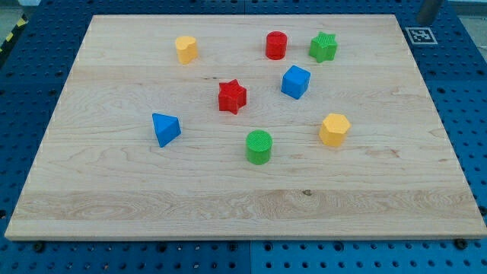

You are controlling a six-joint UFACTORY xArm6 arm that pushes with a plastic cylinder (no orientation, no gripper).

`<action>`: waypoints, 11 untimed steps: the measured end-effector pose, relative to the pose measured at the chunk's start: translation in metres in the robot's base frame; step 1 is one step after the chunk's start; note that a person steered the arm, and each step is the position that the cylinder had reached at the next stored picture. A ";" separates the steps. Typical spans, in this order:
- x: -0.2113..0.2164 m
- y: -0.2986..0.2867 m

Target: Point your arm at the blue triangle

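- Tip (425, 23) of the rod sits just off the board's (426, 190) top-right corner, touching no block; it is a bare rod with no jaws.
- Green cylinder (259, 146): far to its lower left.
- Blue triangle (165, 128): farthest from it, lower left, standing alone.
- Yellow hexagon (334, 129): below, slightly left.
- Red star (232, 97), blue cube (295, 81): between.
- Yellow block (186, 49), red cylinder (276, 45), green star (323, 47): leftward; the star is nearest.

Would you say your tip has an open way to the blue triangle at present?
Probably yes. The blue triangle stands apart; its nearest neighbours, the red star and green cylinder, lie toward the view's right.
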State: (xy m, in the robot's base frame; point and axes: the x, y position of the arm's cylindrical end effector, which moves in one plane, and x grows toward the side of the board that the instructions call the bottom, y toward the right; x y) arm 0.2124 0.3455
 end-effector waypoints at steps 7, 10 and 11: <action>0.030 -0.011; 0.253 -0.025; 0.317 -0.025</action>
State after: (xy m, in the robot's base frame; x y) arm 0.5290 0.3205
